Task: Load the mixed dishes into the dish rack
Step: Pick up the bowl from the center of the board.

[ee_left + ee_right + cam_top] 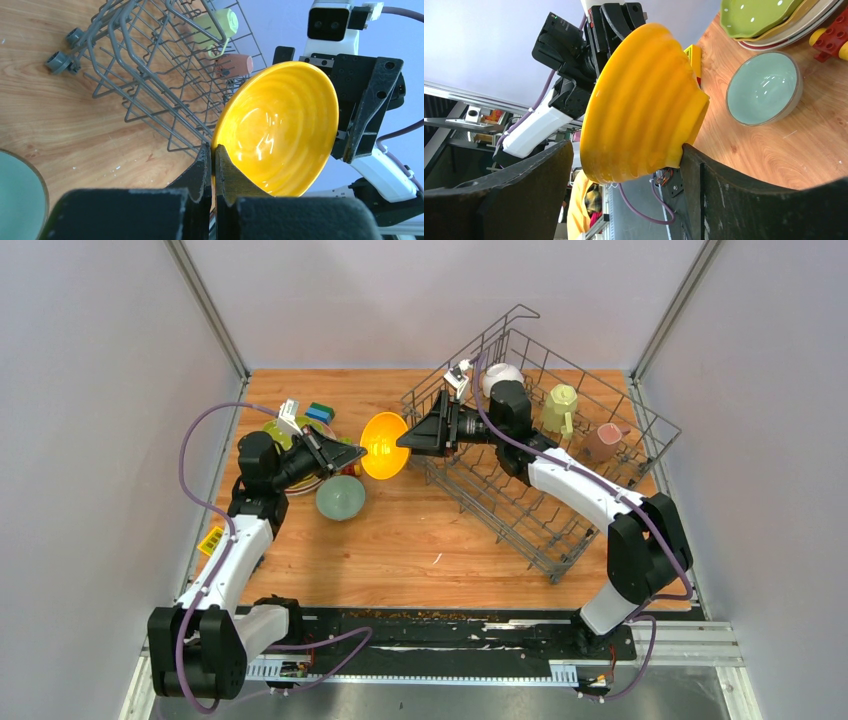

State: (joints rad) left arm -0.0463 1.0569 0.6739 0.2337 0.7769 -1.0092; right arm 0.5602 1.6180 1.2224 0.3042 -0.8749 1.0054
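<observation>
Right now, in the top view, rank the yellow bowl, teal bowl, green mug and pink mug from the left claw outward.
1. Yellow bowl, gripped by the left claw at its rim.
2. Teal bowl, close by, toward the near edge.
3. Green mug, right, in the rack.
4. Pink mug, farther right in the rack.

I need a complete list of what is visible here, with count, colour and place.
dish rack: one, grey, right side of table
pale-green mug: one, in rack
pink mug: one, in rack
white dish: one, rack's far end
yellow bowl: one, held between grippers
teal bowl: one, on table, left
plates: stack, lime-green on top, far left
toy blocks: several, mixed colours, left side
left gripper: black, shut on yellow bowl's rim
right gripper: black, open around yellow bowl
</observation>
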